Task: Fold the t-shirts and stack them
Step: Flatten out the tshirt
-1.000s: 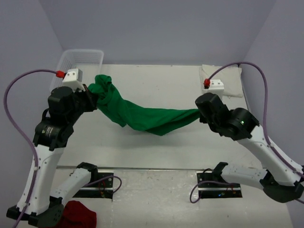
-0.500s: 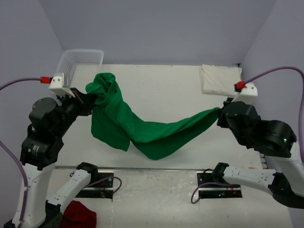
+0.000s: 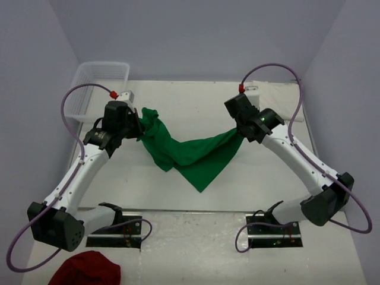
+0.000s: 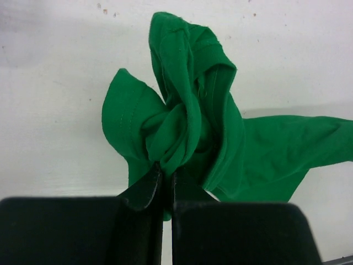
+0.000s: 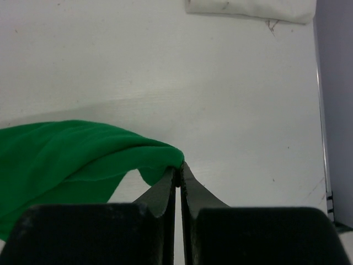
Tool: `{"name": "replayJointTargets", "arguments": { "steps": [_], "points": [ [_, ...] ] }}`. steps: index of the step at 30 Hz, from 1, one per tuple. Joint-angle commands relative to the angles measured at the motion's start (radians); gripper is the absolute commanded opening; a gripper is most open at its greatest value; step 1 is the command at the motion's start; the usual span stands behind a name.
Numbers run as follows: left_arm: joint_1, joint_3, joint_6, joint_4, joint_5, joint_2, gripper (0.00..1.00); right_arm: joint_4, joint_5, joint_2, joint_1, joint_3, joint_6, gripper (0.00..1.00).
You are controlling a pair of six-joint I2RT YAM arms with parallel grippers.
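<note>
We hold the green t-shirt [image 3: 196,155] slung over the worktop [image 3: 178,98], long axis left to right, left tool [image 4: 164,171] clamped on one bunched end, right tool [image 5: 177,168] on the other, nearer the cream-white t-shirt [image 3: 284,98] at the far right corner.

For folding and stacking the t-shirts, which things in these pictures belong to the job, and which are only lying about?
Belong to the job:
- bright green cotton t-shirt, hanging between the left gripper and the right gripper, both shut on it
- cream-white folded t-shirt, far right corner

Only lying about:
- white plastic mesh basket, far left corner
- dark red crumpled cloth, near edge
</note>
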Motion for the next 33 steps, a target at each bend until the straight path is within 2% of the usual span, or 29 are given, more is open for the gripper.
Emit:
{"name": "replayJointTargets", "arguments": {
  "steps": [1,15,16,17,20,21,22,24,25,29,33],
  "points": [
    [-0.002,-0.003,-0.028,0.160,-0.015,0.037,0.00,0.120,-0.041,0.020,-0.055,0.021,-0.094,0.00],
    [-0.001,0.018,-0.026,0.313,-0.083,0.376,0.01,0.188,-0.101,0.242,-0.130,0.022,-0.111,0.00],
    [-0.001,0.028,-0.026,0.331,-0.086,0.388,0.06,0.190,-0.102,0.254,-0.142,0.021,-0.115,0.00],
    [-0.001,0.032,-0.025,0.342,-0.077,0.405,0.16,0.193,-0.102,0.258,-0.150,0.019,-0.116,0.00],
    [-0.001,0.058,-0.022,0.350,-0.058,0.420,0.28,0.206,-0.110,0.261,-0.173,0.010,-0.124,0.00],
    [-0.001,0.061,-0.020,0.351,-0.055,0.420,0.38,0.211,-0.113,0.259,-0.181,0.007,-0.124,0.00],
    [-0.002,0.066,-0.020,0.351,-0.054,0.411,0.65,0.214,-0.119,0.253,-0.184,0.006,-0.128,0.00],
    [-0.002,0.063,-0.011,0.347,-0.075,0.390,0.96,0.223,-0.119,0.247,-0.188,0.006,-0.133,0.00],
    [-0.002,0.060,-0.006,0.335,-0.083,0.364,1.00,0.225,-0.122,0.247,-0.189,0.007,-0.138,0.00],
    [-0.004,0.040,0.000,0.264,-0.144,0.289,1.00,0.226,-0.137,0.242,-0.195,0.015,-0.144,0.00],
    [-0.010,-0.057,-0.046,0.204,-0.087,0.201,1.00,0.234,-0.154,0.235,-0.195,0.010,-0.142,0.00]
  ]
}}
